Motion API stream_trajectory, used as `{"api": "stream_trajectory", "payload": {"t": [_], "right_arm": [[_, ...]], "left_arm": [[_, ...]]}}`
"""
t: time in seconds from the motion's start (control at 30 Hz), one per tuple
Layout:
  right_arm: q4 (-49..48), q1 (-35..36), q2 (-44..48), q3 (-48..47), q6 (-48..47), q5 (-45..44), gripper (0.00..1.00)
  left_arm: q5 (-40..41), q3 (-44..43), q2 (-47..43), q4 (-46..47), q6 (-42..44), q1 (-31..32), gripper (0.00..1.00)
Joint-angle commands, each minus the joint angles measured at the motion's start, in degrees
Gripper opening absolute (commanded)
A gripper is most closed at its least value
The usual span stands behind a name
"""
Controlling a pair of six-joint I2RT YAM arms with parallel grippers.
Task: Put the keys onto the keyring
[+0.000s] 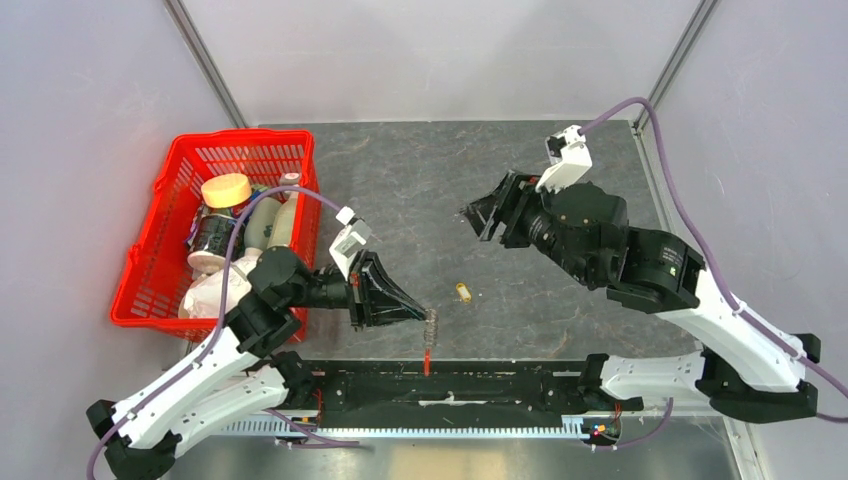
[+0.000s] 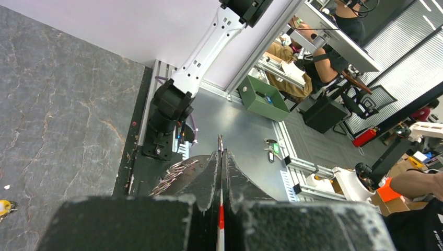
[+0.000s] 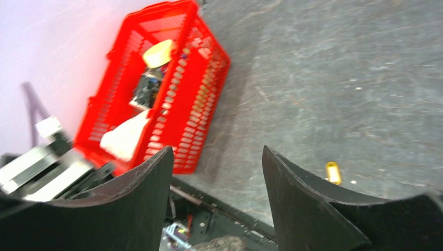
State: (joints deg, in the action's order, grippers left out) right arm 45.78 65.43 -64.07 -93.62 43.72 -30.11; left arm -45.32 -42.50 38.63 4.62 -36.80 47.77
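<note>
Left gripper (image 1: 417, 311): pressed shut on the keyring (image 1: 430, 335), just left of the key (image 1: 462, 291); I judge it steadies the ring for threading.
Right gripper (image 1: 480, 217): jaws wide and empty, beyond the key, probably ready to fetch it.
Key: lies alone on the table (image 1: 560, 200).
Red basket (image 1: 160, 270): far left of the key, not involved.
Hard to see: the ring's opening; its links are tiny and half hidden.

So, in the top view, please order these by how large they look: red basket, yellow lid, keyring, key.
Largest to smallest:
red basket
yellow lid
keyring, longer than the lid but much thinner
key
</note>
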Motion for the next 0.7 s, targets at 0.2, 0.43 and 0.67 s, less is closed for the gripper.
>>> {"api": "stream_trajectory", "payload": {"t": [0.2,0.43,0.67], "right_arm": [[2.15,-13.88,-1.91,9.94,-8.82,12.11,0.64],[-2.79,-19.11,-4.21,23.02,-8.19,18.57,0.72],[-8.90,-19.11,-9.57,30.29,-12.19,27.13,0.71]], "left_arm": [[0.23,-1.36,-4.98,0.80,1.69,0.31,0.02],[0.49,-1.49,-8.09,-3.56,3.50,0.30,0.02],[0.47,-1.80,-8.95,-4.27,4.05,0.30,0.02]]}}
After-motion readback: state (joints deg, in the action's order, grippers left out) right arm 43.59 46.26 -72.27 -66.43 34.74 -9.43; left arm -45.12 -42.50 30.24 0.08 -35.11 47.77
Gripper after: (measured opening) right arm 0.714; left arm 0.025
